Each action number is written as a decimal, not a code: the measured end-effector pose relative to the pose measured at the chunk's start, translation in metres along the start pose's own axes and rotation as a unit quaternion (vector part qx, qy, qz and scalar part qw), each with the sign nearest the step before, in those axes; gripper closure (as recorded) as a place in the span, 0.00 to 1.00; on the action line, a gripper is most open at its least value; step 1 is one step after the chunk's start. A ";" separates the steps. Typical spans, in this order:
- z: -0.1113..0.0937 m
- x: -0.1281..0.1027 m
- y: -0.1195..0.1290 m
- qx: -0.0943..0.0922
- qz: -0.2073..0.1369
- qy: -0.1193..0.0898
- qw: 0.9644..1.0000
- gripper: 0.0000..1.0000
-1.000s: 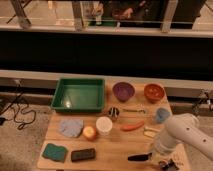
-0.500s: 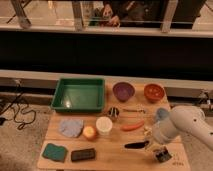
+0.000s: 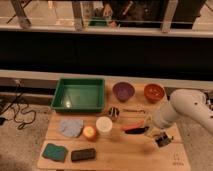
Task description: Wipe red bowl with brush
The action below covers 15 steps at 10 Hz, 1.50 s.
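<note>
The red bowl [image 3: 154, 92] stands at the back right of the wooden table [image 3: 120, 157], next to the purple bowl [image 3: 123, 91]. My gripper [image 3: 160, 137] hangs at the end of the white arm over the table's right side, in front of the red bowl. It is shut on the right end of the black-handled brush [image 3: 137, 131]. The brush sticks out level to the left, above the table and just in front of the orange carrot [image 3: 129, 126]. The gripper and the brush are apart from the bowl.
A green tray [image 3: 79, 95] stands at the back left. A white cup [image 3: 104, 125], an orange fruit [image 3: 90, 132], a blue-grey cloth [image 3: 71, 127], a teal sponge [image 3: 55, 151] and a black block [image 3: 83, 154] sit at the left front. A thin metal utensil [image 3: 134, 110] lies mid-table.
The brush has been lifted from the table's front edge. The gripper has carried it up and back towards the carrot and the red bowl.
</note>
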 end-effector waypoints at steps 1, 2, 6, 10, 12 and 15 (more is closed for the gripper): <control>-0.009 0.006 -0.010 0.000 0.003 0.010 1.000 1.00; -0.013 0.009 -0.019 0.002 0.005 0.015 1.000 1.00; -0.014 0.011 -0.021 0.002 0.007 0.017 1.000 1.00; -0.016 0.008 -0.023 0.011 0.003 0.003 1.000 1.00; -0.031 -0.002 -0.049 0.036 -0.011 -0.021 0.999 1.00; -0.047 -0.011 -0.089 0.055 -0.028 -0.041 0.997 1.00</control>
